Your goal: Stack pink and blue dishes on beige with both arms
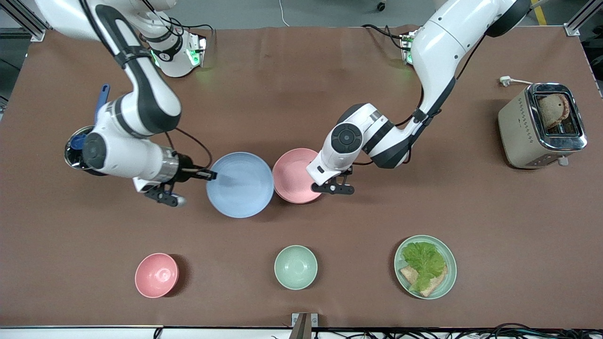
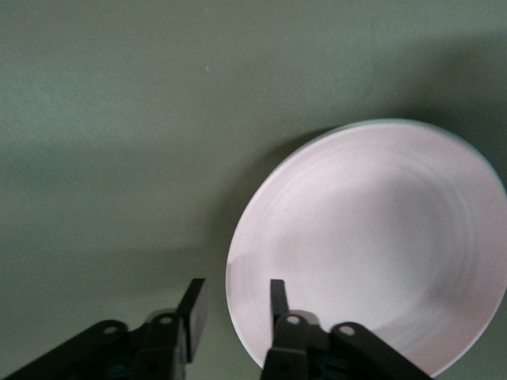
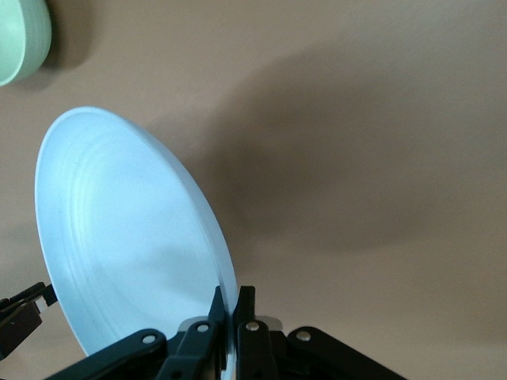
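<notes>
The pale blue plate [image 1: 242,186] hangs tilted well above the table, toward the right arm's end. My right gripper [image 1: 212,175] is shut on its rim; in the right wrist view the fingers of the right gripper [image 3: 234,294] pinch the edge of the blue plate [image 3: 119,237]. The pale pink plate [image 1: 292,176] lies on the table beside it. My left gripper [image 1: 314,182] is open at its rim. In the left wrist view the left gripper [image 2: 235,289] straddles the edge of the pink plate [image 2: 372,245], one finger over the plate, one outside it. The beige plate is out of view.
Nearer the front camera stand a deep pink bowl [image 1: 157,275], a pale green bowl [image 1: 295,267] and a green plate [image 1: 450,263] with lettuce and toast. A toaster [image 1: 541,125] sits at the left arm's end. A lidded pot [image 1: 75,150] with a blue handle stands under the right arm.
</notes>
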